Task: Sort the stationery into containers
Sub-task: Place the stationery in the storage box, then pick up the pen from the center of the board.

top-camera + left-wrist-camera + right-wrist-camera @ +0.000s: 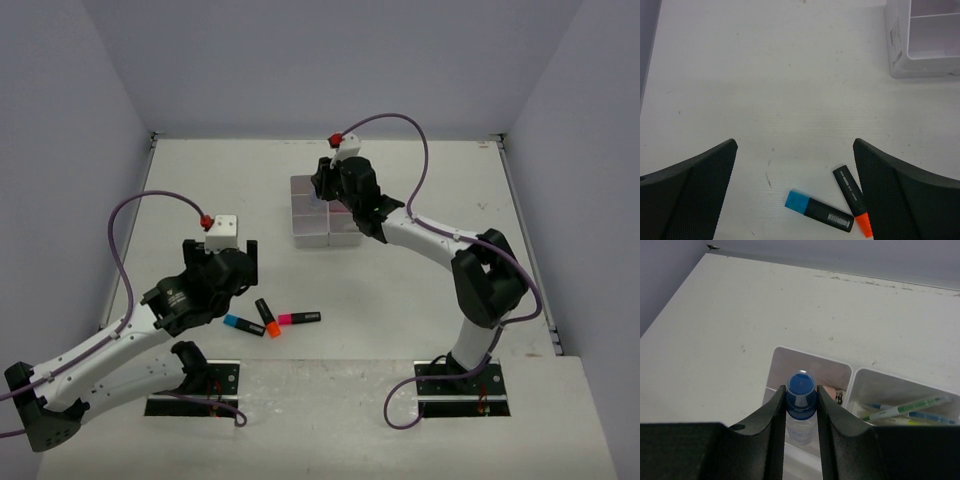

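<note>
The blue-capped glue pen [800,390] is held in the narrowed right jaws over a middle compartment of the organiser tray [830,371]; release there is judged next. Three highlighters [267,317] lie on the desk [420,300] near of the tray, below the wide left jaws.

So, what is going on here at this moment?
The robot is sorting stationery into a white organiser tray. The right arm's jaws are shut on a blue-capped glue pen and hold it over one compartment. The next compartment already holds thin pens. The left arm's jaws are wide open above the table, near three unsorted highlighters: blue, orange and pink.
</note>
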Controlling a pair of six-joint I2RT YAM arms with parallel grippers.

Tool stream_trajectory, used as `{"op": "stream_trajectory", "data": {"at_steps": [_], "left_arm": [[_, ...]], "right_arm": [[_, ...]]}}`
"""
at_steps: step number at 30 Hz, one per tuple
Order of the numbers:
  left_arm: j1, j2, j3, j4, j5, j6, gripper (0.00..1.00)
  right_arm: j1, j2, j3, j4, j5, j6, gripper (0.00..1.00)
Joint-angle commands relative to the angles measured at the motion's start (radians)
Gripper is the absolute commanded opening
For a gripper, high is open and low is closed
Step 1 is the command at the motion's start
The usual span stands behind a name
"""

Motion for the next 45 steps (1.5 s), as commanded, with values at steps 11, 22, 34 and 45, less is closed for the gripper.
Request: {"op": "stream_trajectory", "data": {"at_steps": [11, 22, 34, 45], "left_arm": [[0.005, 0.006, 0.043, -0.05, -0.107, -0.172, 1.0], [0.005, -0.139, 0.041, -0.079, -0.189, -0.205, 1.0], [0.005, -0.17, 0.022, -0.045, -0.148, -0.139, 1.0], [0.005, -0.191, 0.007, -0.015, -0.102, -0.106, 1.0]], "right_arm": [[0.055, -0.131, -0.019, -0.104, -0.1, -0.084, 0.67], [0.35, -0.212, -0.146, -0.709, -0.227, -0.32, 0.64], [0.529, 0.031, -0.014, -0.822, -0.151, -0.364, 0.73], [0.533, 0.148, 0.001, -0.737, -0.107, -0.408, 0.58]]}}
